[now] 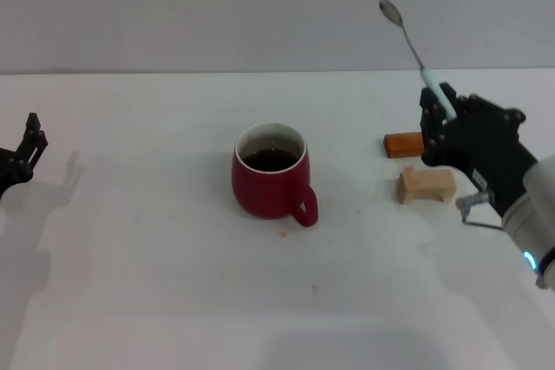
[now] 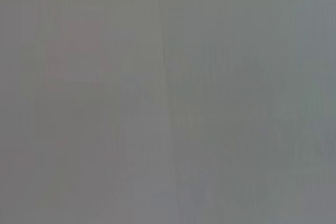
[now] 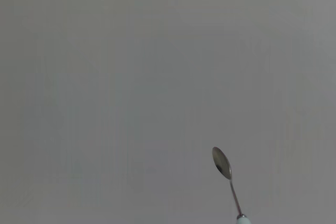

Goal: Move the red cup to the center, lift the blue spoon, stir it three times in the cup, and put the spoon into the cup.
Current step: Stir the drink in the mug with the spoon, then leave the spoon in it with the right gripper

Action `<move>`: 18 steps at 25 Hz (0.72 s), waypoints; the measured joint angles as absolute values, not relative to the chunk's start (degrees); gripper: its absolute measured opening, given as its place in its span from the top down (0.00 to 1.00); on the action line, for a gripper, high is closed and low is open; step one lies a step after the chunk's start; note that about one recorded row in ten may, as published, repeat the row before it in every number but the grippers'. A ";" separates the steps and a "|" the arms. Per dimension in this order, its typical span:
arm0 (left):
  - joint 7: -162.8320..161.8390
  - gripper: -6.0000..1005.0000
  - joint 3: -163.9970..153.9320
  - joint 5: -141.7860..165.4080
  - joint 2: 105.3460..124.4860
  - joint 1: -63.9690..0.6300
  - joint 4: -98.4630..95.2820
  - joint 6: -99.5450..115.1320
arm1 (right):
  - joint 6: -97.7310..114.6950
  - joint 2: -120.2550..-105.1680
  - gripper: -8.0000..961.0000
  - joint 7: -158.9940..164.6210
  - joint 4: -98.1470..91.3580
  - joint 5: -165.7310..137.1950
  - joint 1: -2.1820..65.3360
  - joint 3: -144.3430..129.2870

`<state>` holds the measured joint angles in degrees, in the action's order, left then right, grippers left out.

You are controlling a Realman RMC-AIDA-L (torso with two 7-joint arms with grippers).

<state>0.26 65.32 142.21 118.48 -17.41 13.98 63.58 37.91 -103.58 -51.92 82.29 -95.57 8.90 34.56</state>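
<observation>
On the white desk (image 1: 156, 283), the squat dark-red cup (image 1: 270, 182) with dark liquid stands at the center. The right end effector (image 1: 440, 114) grips the slim light-blue-handled spoon (image 1: 414, 51), lifted with its bowl up, right of the cup. The left end effector (image 1: 28, 149) waits at the far left; whether it is open or closed, I cannot tell.

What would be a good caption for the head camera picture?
Right gripper holds the spoon aloft, bowl up, right of the red cup; left gripper waits far left.

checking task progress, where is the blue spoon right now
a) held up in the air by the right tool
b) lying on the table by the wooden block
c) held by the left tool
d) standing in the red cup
a: the right tool grips the blue spoon by its handle, bowl pointing up, well off to the side of the red cup.
</observation>
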 joint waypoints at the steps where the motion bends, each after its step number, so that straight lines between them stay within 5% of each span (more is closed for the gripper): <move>1: 0.26 0.16 65.34 142.20 118.48 -17.41 13.97 63.57 | 37.91 -103.58 0.86 -51.92 82.29 -95.57 8.90 34.56; 4: 0.26 0.16 65.39 142.20 118.48 -17.41 13.95 63.55 | 28.48 -106.18 0.86 -58.59 86.45 -95.61 4.40 41.91; 5: 0.26 0.16 65.40 142.20 118.48 -17.41 13.68 63.58 | 22.03 -108.39 0.86 -62.60 88.55 -95.62 1.38 46.99; 6: 0.26 0.16 65.42 142.20 118.48 -17.40 13.63 63.61 | 22.03 -108.39 0.86 -62.60 88.55 -95.62 1.38 46.99; 7: 0.26 0.16 65.49 142.20 118.48 -17.40 13.53 63.71 | 14.48 -111.05 0.86 -66.04 90.57 -95.64 -1.56 52.30; 8: 0.26 0.16 65.49 142.20 118.48 -17.40 13.53 63.71 | 14.48 -111.05 0.86 -66.04 90.57 -95.64 -1.56 52.30; 9: 0.26 0.16 65.61 142.21 118.48 -17.40 13.51 63.81 | 6.94 -113.61 0.86 -67.74 92.31 -96.21 -3.79 57.64; 11: 0.26 0.16 65.82 142.21 118.48 -17.40 13.51 63.86 | 3.37 -114.82 0.86 -67.99 93.10 -96.94 -4.56 59.94; 14: 0.26 0.16 66.00 142.21 118.48 -17.40 13.51 63.89 | -6.87 -118.55 0.86 -67.31 95.38 -101.34 -6.62 66.54; 18: 0.26 0.16 66.01 142.20 118.48 -17.30 13.60 63.91 | -11.33 -118.55 0.86 -62.66 96.35 -104.99 -5.57 68.91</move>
